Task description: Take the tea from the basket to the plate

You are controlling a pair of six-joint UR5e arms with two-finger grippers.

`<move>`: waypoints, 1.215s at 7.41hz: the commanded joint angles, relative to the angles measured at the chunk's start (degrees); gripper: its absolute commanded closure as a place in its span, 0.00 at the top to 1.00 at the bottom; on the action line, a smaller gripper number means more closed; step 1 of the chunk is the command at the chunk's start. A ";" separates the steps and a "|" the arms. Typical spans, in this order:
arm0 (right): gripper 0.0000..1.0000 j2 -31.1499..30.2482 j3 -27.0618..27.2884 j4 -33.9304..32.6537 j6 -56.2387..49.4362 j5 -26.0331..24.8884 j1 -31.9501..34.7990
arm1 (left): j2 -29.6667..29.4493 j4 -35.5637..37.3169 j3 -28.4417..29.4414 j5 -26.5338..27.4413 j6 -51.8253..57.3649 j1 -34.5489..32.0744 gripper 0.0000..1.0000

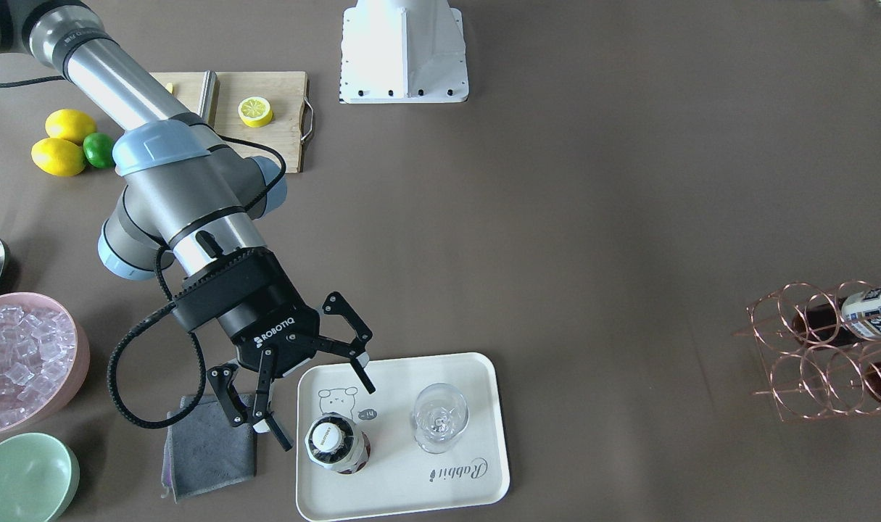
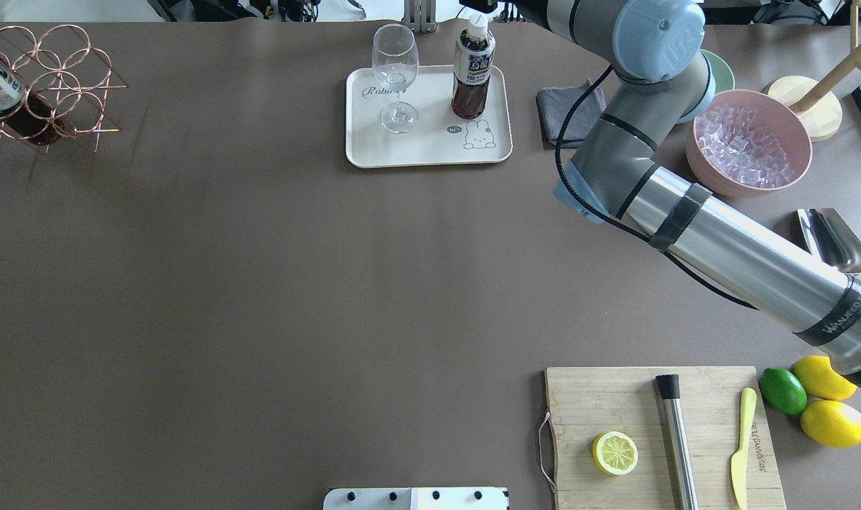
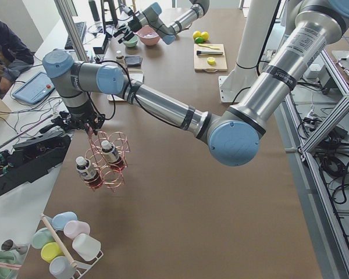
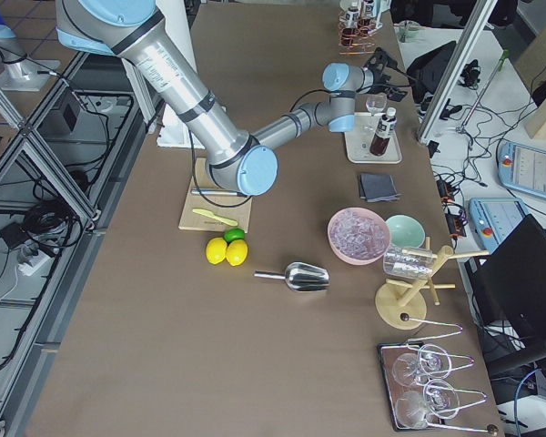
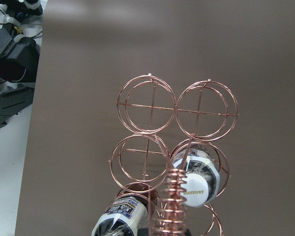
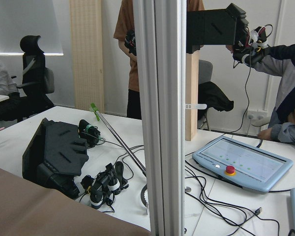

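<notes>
In the front-facing view the right gripper (image 1: 329, 418) is seen with its fingers spread wide. The tea (image 1: 336, 444) is found just beyond the fingertips, untouched, stood on the plate (image 1: 440, 493) (cap towards the claw). From overhead, the bottle's long axis is shown upright, so a straight lift away is judged enough. In the left-side view the left gripper (image 3: 84, 123) is seen above the basket (image 3: 106, 177), well apart from the plate; it is closed on the basket's handle.

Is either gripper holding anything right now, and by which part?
Right gripper is open by the tea on the plate, holding nothing. Left gripper holds the basket by the handle.
</notes>
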 commanded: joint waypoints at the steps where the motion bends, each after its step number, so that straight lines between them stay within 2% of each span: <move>1: 1.00 -3.39 12.58 -24.23 1.13 0.75 3.06 | 0.08 -4.72 4.03 0.95 0.14 0.30 0.00; 3: 1.00 -3.40 24.00 -53.13 0.16 5.57 7.97 | 0.16 -5.53 4.57 0.95 0.14 0.30 0.00; 5: 1.00 -5.76 33.25 -74.35 -0.28 9.78 13.77 | 0.43 -5.96 4.66 1.04 0.05 0.48 0.00; 6: 1.00 -8.03 33.81 -79.32 -4.54 16.33 19.45 | 0.77 -7.18 4.75 1.39 -0.21 0.74 0.00; 8: 1.00 -19.94 33.55 -79.38 -15.26 33.11 29.13 | 1.13 -7.55 4.75 3.49 -0.39 1.36 0.00; 9: 1.00 -25.40 33.90 -79.20 -19.75 38.23 32.05 | 1.13 -7.55 4.75 3.50 -0.47 1.45 0.00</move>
